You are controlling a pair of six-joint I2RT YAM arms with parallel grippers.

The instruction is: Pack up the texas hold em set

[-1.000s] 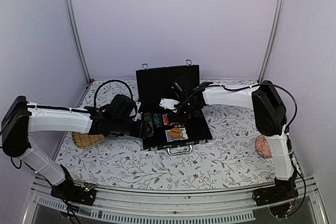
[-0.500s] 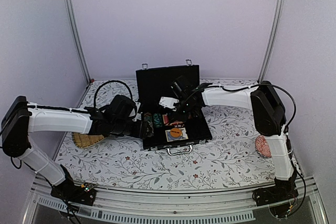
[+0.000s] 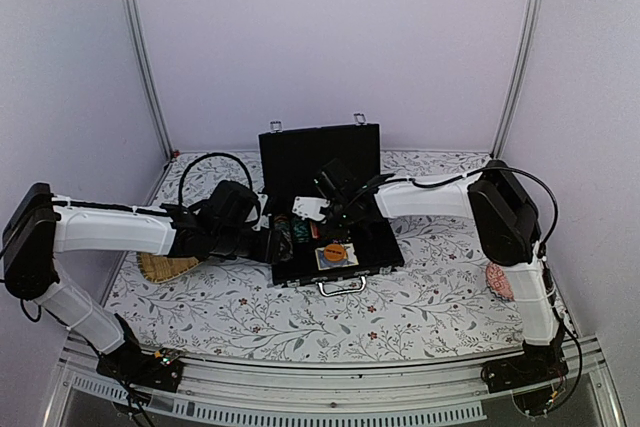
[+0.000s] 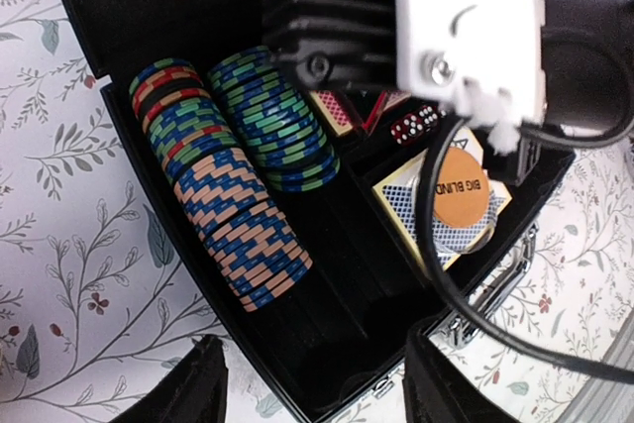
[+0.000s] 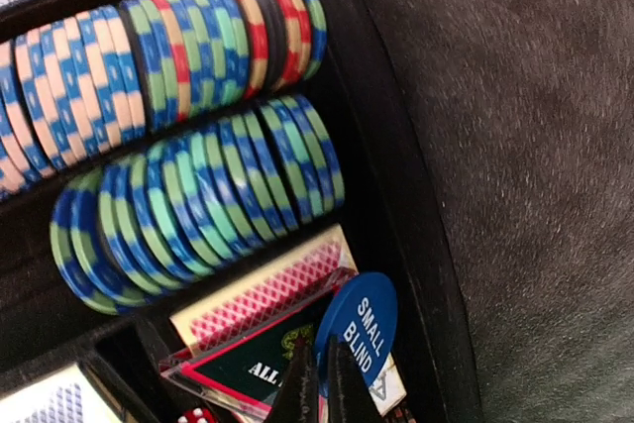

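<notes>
The black case (image 3: 330,159) lies open mid-table, its lid standing upright at the back. Two rows of multicoloured chips (image 4: 238,220) (image 5: 188,205) fill its left slots. A red-backed deck (image 5: 263,294), a blue-backed deck (image 4: 411,210), an orange BIG BLIND disc (image 4: 461,190) and red dice (image 4: 414,126) sit to their right. My right gripper (image 5: 319,388) reaches down into the case (image 3: 325,219) and is shut on the edge of the tilted blue SMALL BLIND disc (image 5: 362,329). My left gripper (image 4: 322,383) hovers open and empty over the case's near left edge (image 3: 275,242).
A woven straw tray (image 3: 165,267) lies under my left arm at the table's left. At the right edge, beside my right arm's base, sits a red patterned bowl (image 3: 500,279). My right wrist (image 4: 466,17) blocks the upper right of the left wrist view. A floral cloth (image 3: 420,297) covers the table.
My right gripper has slid left and lower inside the case and its jaws have closed onto the blue disc. The left arm has not moved.
</notes>
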